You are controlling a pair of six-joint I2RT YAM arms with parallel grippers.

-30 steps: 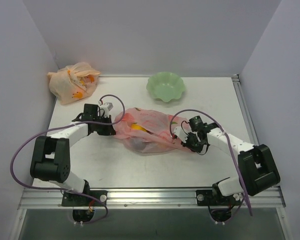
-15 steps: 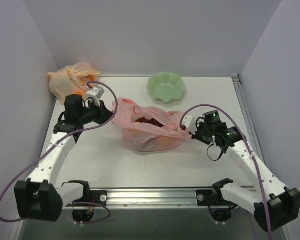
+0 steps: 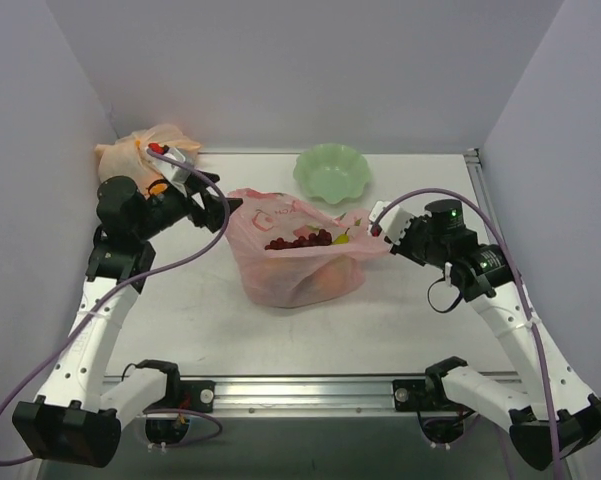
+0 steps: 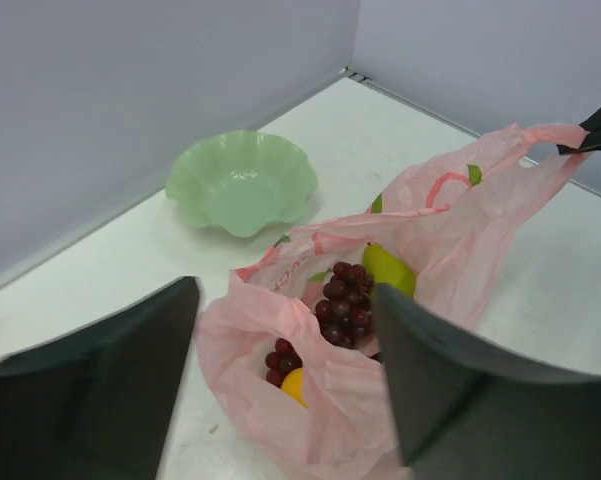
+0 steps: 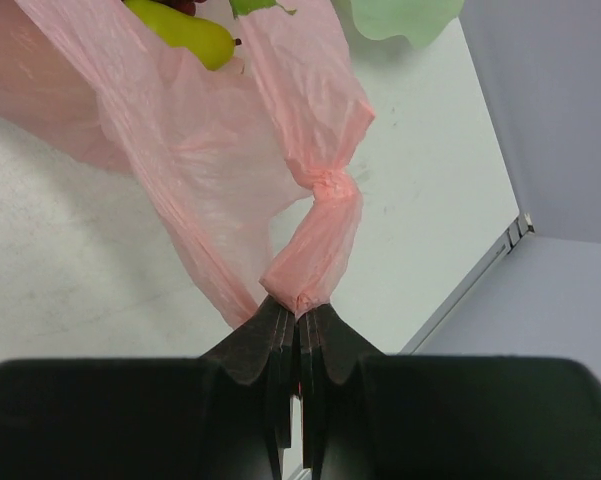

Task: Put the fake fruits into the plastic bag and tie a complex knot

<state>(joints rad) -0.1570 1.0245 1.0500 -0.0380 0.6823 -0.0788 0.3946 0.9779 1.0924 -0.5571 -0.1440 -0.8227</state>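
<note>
The pink plastic bag (image 3: 295, 262) lies mid-table with its mouth gaping. Inside it show the dark red grape bunch (image 4: 345, 300), a yellow-green pear (image 4: 390, 268) and a yellow piece (image 4: 296, 386). My left gripper (image 3: 218, 212) is open just left of the bag's left edge, and in its wrist view its wide-apart fingers (image 4: 130, 370) hold nothing. My right gripper (image 5: 300, 300) is shut on the bag's twisted right handle (image 5: 325, 225) and holds it taut above the table. In the top view the right gripper (image 3: 376, 230) is at the bag's right end.
A green scalloped bowl (image 3: 331, 172) stands empty at the back, and shows in the left wrist view as well (image 4: 242, 183). A tied pale orange bag (image 3: 138, 155) sits at the back left corner, behind my left arm. Walls close in on three sides.
My left gripper has opened and let go of the bag's left side, rising well above the table. My right gripper has pulled the handle up and to the right, and the bag's mouth gapes.
</note>
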